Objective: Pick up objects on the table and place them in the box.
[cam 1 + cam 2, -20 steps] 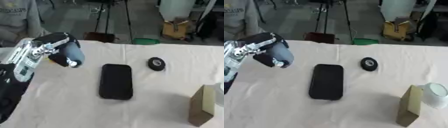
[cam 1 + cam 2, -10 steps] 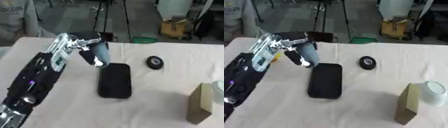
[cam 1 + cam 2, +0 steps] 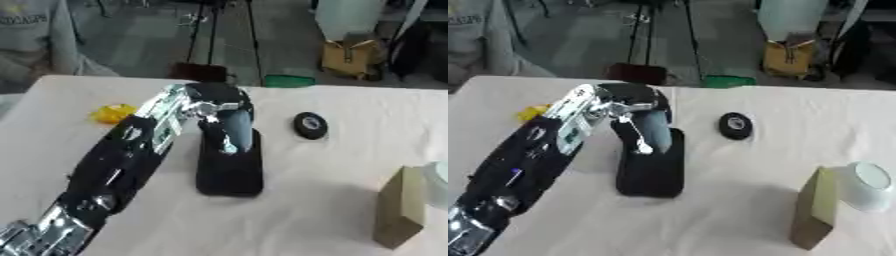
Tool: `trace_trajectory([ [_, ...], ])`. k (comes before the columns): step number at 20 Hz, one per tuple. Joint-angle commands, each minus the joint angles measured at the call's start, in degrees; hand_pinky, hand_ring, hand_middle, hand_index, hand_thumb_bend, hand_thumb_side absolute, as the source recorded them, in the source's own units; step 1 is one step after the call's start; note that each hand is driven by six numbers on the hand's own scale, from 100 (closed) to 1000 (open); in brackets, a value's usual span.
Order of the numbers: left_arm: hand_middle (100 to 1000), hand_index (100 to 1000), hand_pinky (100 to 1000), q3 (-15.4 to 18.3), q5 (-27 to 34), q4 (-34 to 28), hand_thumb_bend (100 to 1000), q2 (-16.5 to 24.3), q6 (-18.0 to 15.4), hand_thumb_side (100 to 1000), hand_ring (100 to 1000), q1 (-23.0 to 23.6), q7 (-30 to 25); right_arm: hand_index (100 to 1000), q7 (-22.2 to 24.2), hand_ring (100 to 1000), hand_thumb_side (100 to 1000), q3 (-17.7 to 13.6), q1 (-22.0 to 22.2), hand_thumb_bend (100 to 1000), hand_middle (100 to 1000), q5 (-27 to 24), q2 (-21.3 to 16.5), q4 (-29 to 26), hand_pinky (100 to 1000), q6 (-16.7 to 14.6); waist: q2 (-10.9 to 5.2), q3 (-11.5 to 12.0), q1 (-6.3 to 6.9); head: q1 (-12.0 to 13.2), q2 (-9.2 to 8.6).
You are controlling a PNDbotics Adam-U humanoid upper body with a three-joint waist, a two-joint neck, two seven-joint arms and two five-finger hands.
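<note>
Your left hand point(image 3: 229, 125), fingers curled and holding a pale blue object, hovers over the black tray point(image 3: 229, 167).

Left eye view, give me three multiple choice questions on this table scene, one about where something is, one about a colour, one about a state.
1. Where is the left robot hand?
A. over the flat black slab's far end
B. on the black disc
C. at the tan box

2. What colour is the small thing left of the arm?
A. red
B. yellow
C. blue

3. How does the tan box stand?
A. upright
B. flattened
C. upside down in the hand

A: fingers hang over the slab's top end. B: it shows yellow. A: it stands on end near the right edge.
</note>
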Motion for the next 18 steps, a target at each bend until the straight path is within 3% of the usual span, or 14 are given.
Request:
trace_trajectory([
  [1,684,767,100,-0.3,-3.1,1.4,141,-0.6,-1.0,151,504,-0.2,1.9,850,0.1,577,561,-0.2,-0.7,589,769,-0.3,-0.8,-1.3,587,-0.1,-0.72,-0.1,-0.06,0.2,0.60],
  [5,695,772,100,0.0,-6.6,4.0,158,-1.4,-2.1,157,518,0.5,4.9,850,0.1,576,560,-0.2,-0.6,590,769,-0.3,-0.8,-1.3,587,-0.1,-0.66,-0.2,-0.11,0.1,0.63],
  [6,712,780,251,0.1,-7.5,4.4,186,-1.5,-2.3,164,546,0.6,5.6,850,0.2,576,560,-0.2,-0.6,588,769,-0.3,-0.8,-1.3,587,-0.1,-0.65,-0.1,-0.12,0.1,0.67],
  [7,712,780,251,0.1,-8.4,4.6,186,-1.6,-2.6,164,546,0.6,6.2,850,0.2,576,560,-0.2,-0.6,588,769,-0.3,-0.8,-1.3,587,-0.1,-0.65,-0.1,-0.13,0.2,0.70],
  [8,738,789,434,0.1,-9.2,4.8,210,-1.6,-2.8,172,599,0.6,6.8,850,0.1,576,560,-0.2,-0.6,588,769,-0.3,-0.7,-1.3,587,-0.1,-0.65,-0.1,-0.13,0.2,0.72],
  [9,792,816,692,0.2,-9.8,4.6,245,-1.6,-3.2,256,710,0.7,7.3,850,0.1,575,560,-0.2,-0.6,588,769,-0.3,-0.7,-1.3,587,-0.1,-0.64,-0.1,-0.15,0.2,0.71],
  [10,826,835,803,0.3,-10.1,4.4,295,-1.6,-3.7,409,775,0.8,7.7,850,0.2,575,561,-0.2,-0.7,586,769,-0.3,-0.7,-1.3,586,-0.1,-0.63,-0.1,-0.16,0.2,0.69],
  [11,826,835,803,0.4,-10.0,4.2,295,-1.5,-4.3,409,775,0.9,8.2,850,0.1,575,561,-0.2,-0.6,586,769,-0.3,-0.7,-1.3,586,-0.1,-0.63,0.0,-0.17,0.2,0.67],
  [12,863,861,889,0.5,-9.9,4.0,381,-1.4,-4.7,587,829,1.0,8.5,850,0.1,574,560,-0.3,-0.6,584,769,-0.3,-0.7,-1.3,586,-0.1,-0.63,0.0,-0.18,0.2,0.66],
  [13,863,861,889,0.6,-9.6,3.8,381,-1.3,-5.3,587,829,1.1,8.8,850,0.1,574,560,-0.3,-0.6,584,769,-0.3,-0.7,-1.3,586,0.0,-0.63,0.0,-0.19,0.2,0.67],
  [14,875,885,905,0.8,-9.3,3.5,463,-1.2,-5.6,768,848,1.2,9.0,850,0.1,574,561,-0.3,-0.6,584,769,-0.3,-0.7,-1.3,586,0.0,-0.63,0.0,-0.20,0.2,0.65],
  [16,884,907,916,1.5,-8.0,2.4,524,-0.7,-6.0,938,860,1.7,9.9,850,0.1,574,561,-0.3,-0.6,583,769,-0.3,-0.7,-1.3,586,-0.1,-0.63,0.1,-0.22,0.2,0.55],
  [17,885,912,906,2.1,-7.1,1.3,463,-0.4,-5.9,1000,861,1.9,10.6,850,0.0,574,560,-0.4,-0.5,583,769,-0.3,-0.6,-1.3,586,0.0,-0.63,0.2,-0.24,0.1,0.53],
  [18,884,911,897,2.4,-6.2,0.1,445,0.0,-5.7,1000,859,2.3,11.3,850,0.0,574,560,-0.4,-0.5,583,769,-0.2,-0.7,-1.3,586,0.0,-0.62,0.3,-0.24,0.1,0.52],
])
